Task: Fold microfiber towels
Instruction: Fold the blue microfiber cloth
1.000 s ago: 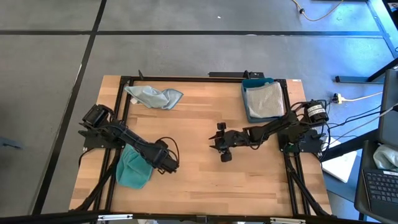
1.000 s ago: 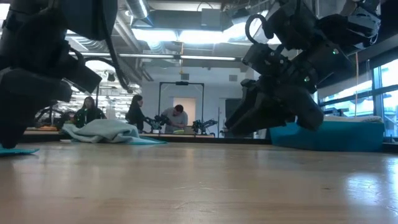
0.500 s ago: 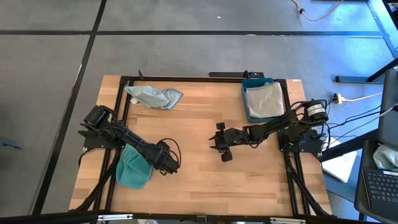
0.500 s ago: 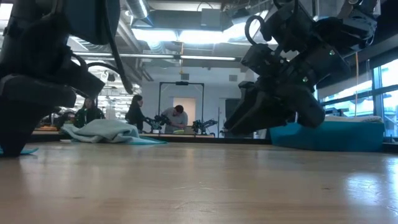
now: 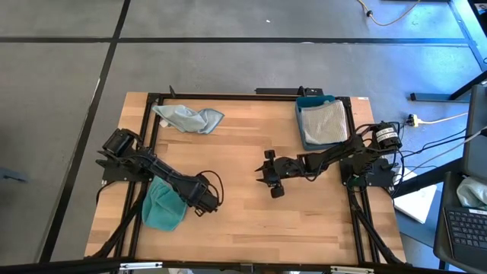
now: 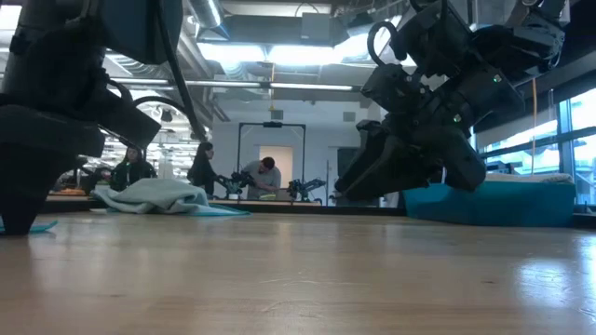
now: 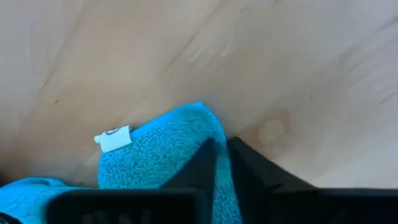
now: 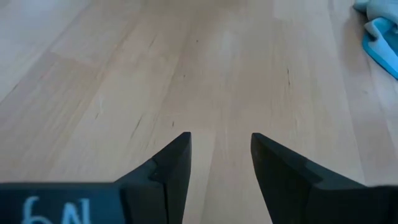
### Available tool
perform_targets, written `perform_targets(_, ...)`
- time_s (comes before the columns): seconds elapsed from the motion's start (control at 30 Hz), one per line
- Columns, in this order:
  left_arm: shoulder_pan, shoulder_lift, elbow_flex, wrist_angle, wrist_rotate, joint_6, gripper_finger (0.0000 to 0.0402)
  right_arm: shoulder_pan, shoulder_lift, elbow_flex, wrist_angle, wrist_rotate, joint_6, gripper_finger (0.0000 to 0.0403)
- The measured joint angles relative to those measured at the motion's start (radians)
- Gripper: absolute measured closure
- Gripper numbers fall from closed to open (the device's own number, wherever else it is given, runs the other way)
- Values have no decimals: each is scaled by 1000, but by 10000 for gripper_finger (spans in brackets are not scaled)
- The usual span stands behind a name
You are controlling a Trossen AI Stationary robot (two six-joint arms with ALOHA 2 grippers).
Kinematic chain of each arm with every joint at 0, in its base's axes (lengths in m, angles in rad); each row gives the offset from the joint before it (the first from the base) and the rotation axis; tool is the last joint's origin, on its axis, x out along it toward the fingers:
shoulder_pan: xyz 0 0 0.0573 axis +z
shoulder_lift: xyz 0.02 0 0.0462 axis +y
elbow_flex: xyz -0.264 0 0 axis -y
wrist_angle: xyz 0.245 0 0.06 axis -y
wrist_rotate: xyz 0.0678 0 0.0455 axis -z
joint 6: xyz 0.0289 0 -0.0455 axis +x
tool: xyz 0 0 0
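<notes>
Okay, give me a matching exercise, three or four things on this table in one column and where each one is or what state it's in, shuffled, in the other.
Things:
1. teal towel
2. grey towel
3. pale blue towel
4. right gripper

States:
A. open over bare wood
B. lying in the blue tray
C. crumpled at the far edge
D. pinched by the left gripper

Pairs: 1-D, 2-B, 3-C, 4-A

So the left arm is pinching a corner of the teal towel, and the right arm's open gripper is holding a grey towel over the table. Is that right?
Not quite. The right gripper is open but empty, over bare wooden table, as the right wrist view shows. The grey towel lies in the blue plastic tray. The left gripper does pinch the soft teal microfiber towel.
</notes>
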Motion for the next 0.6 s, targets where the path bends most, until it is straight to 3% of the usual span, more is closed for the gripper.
perform_targets(0.07, 0, 0, 0, 2, 3, 1, 391, 0, 0, 0, 1, 0, 0, 234)
perform_targets(0.3, 13, 11, 95, -104, -15, 54, 400, 0, 0, 0, 18, 0, -4, 234)
perform_targets(0.6, 40, 7, 344, -211, -247, 191, 401, 0, 0, 0, 73, -30, -56, 234)
